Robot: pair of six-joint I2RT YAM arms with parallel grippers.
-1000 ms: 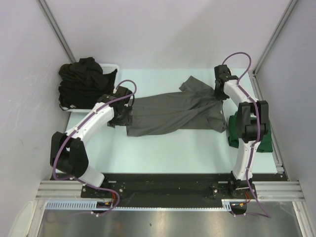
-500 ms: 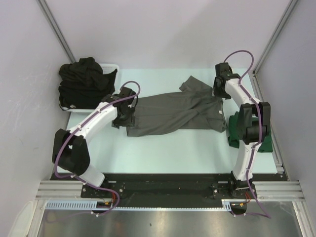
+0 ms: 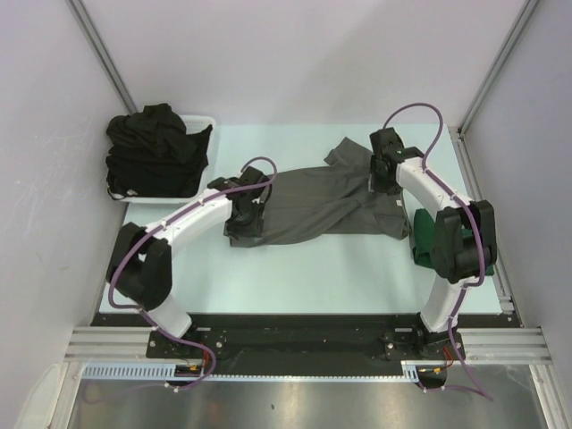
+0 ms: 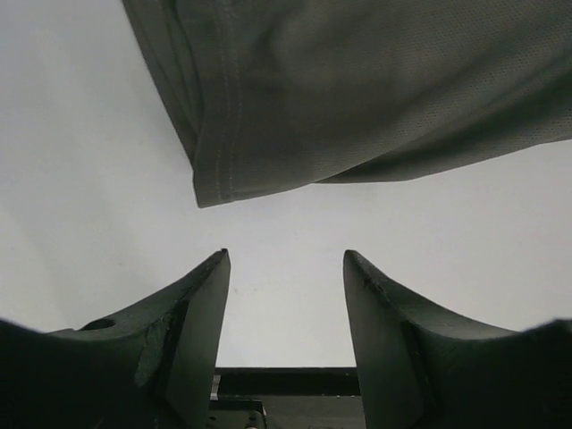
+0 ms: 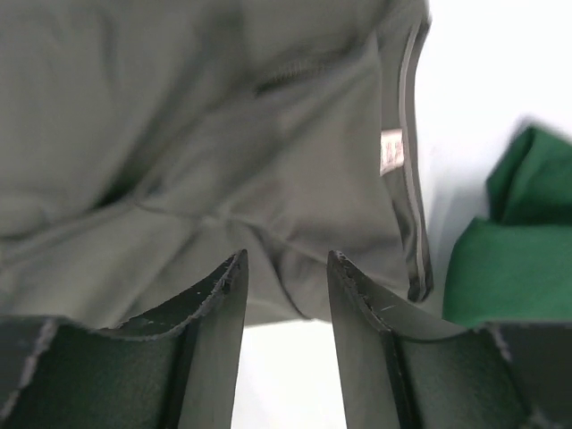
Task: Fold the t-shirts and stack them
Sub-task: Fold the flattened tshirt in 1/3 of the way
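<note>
Pale desk (image 3: 295,268) carries charcoal grey t-shirt (image 3: 313,201) spread flat mid-surface; black t-shirts (image 3: 152,147) heaped in white basket (image 3: 204,121) far left; dark green t-shirt (image 5: 509,268) at right edge. Both left gripper (image 4: 284,259) and right gripper (image 5: 286,259): jaws spread, empty.

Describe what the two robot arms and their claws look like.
Both the left arm and right arm have white curved links between bulky black joints, each with a purple cable looping alongside. The left claw and right claw each have two dark, curved fingers tapering to points, with scuffed inner edges.
</note>
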